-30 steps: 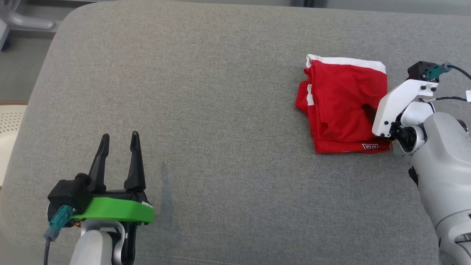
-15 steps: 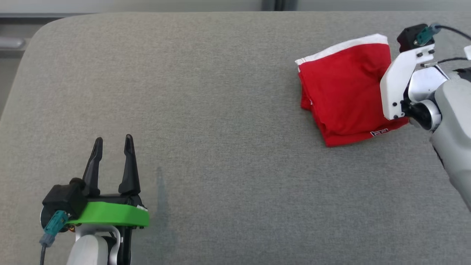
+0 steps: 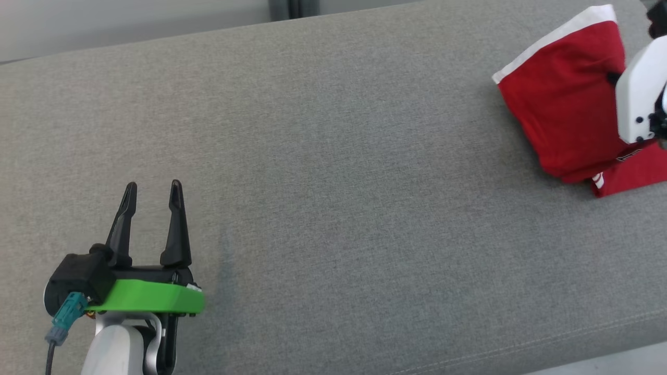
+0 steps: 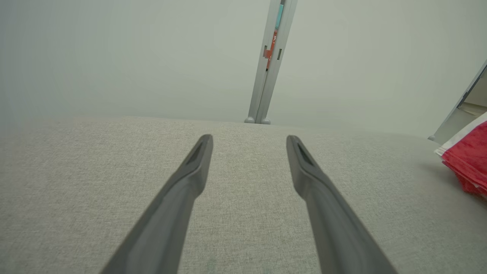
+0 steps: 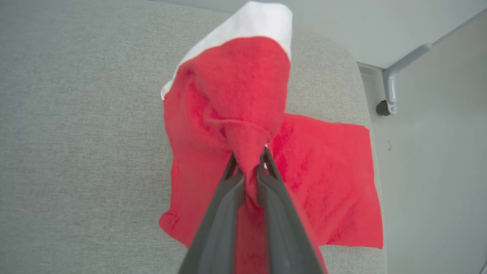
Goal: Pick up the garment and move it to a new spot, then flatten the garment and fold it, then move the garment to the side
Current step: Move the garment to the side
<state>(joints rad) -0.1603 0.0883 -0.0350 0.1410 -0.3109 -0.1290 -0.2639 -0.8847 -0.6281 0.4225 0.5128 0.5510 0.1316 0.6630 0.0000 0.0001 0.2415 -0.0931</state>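
The left tool (image 3: pixel 153 184) hangs nearest, jaws apart and empty over the grey surface (image 3: pixel 333 208), while at the far right end the right tool (image 5: pixel 249 158) clamps a pinch of the red garment (image 5: pixel 236 87), partly raised, seemingly for carrying elsewhere.

Bright, even, diffuse light, perhaps from overhead — no glare. The red garment (image 3: pixel 563 99) casts a soft shadow on the grey cushion (image 3: pixel 333 182) along its left edge. Head view is sharp. In the wrist views, the left gripper (image 4: pixel 249 140) and right gripper (image 5: pixel 249 156) blur near the lens — the cushion's far edge bows slightly with wide-angle distortion.
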